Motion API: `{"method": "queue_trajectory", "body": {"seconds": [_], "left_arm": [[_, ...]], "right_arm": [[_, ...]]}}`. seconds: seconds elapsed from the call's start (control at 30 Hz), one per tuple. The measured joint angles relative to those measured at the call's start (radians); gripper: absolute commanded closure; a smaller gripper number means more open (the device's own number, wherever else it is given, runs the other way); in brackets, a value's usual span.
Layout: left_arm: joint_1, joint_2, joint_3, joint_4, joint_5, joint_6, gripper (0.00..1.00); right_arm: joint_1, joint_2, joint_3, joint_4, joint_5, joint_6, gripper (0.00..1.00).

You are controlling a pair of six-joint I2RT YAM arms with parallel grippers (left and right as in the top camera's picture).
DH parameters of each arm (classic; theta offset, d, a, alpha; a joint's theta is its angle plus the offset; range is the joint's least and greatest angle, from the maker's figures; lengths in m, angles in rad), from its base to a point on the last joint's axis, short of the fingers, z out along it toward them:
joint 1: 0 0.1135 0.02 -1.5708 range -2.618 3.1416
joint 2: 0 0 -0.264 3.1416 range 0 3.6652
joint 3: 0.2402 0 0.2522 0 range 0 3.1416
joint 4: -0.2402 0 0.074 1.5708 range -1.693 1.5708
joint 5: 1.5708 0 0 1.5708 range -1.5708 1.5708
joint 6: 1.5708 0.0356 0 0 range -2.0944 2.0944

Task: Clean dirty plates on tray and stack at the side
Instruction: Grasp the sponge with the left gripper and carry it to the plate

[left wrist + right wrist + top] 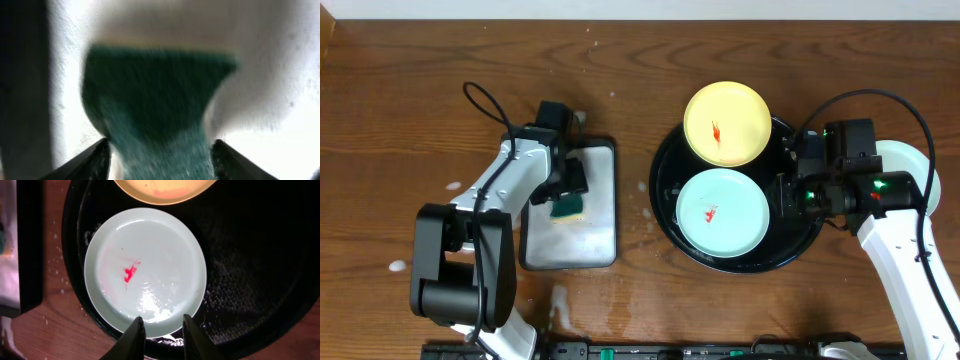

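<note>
One green sponge [155, 115], three plates [723, 211], one black tray [665, 215].

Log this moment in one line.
left gripper: astride sponge, grip unclear | right gripper: parted at mint plate rim | tray: mint plate, yellow plate, both smeared red | third plate: beside tray

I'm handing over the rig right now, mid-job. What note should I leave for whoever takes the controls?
Left pincer: straddles the green sponge on the white dish; too blurred to tell whether it grips.
Right pincer: slightly open, empty, over the mint plate's edge.
Things: mint plate and yellow plate lie on the black tray, each with a red smear.
Done: apparently one pale plate set aside, partly hidden by the right arm.
Left: wipe both, then stack them there.
</note>
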Motion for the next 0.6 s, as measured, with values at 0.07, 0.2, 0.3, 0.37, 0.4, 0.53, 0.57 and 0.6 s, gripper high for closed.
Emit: {"method": "queue_trajectory", "body": {"seconds": [0.07, 0.2, 0.3, 0.37, 0.4, 0.53, 0.57, 0.6], "left_arm": [[0.000, 0.000, -0.001, 0.024, -0.026, -0.005, 0.48], [0.000, 0.000, -0.019, 0.079, -0.048, -0.038, 0.57], [0.000, 0.002, -0.043, 0.110, -0.040, -0.054, 0.81], [0.000, 0.005, -0.048, 0.116, -0.034, -0.061, 0.92], [0.000, 0.007, -0.048, 0.116, -0.032, -0.064, 0.92], [0.000, 0.009, -0.036, 0.071, -0.031, -0.052, 0.93], [0.000, 0.009, -0.024, 0.034, -0.026, -0.045, 0.92], [0.000, 0.009, -0.011, -0.006, -0.021, -0.040, 0.92]], "right_arm": [[0.000, 0.000, 0.000, -0.006, 0.000, 0.000, 0.77], [0.000, 0.001, 0.000, -0.028, 0.017, 0.000, 0.76], [0.000, 0.014, 0.000, -0.043, 0.043, 0.003, 0.77], [0.000, 0.034, 0.000, -0.044, 0.058, 0.009, 0.77], [0.000, 0.048, 0.000, -0.044, 0.063, 0.014, 0.77], [0.000, 0.108, 0.000, -0.045, 0.082, 0.037, 0.78], [0.000, 0.127, 0.000, -0.042, 0.087, 0.046, 0.78], [0.000, 0.146, 0.000, -0.039, 0.092, 0.054, 0.79]]}}
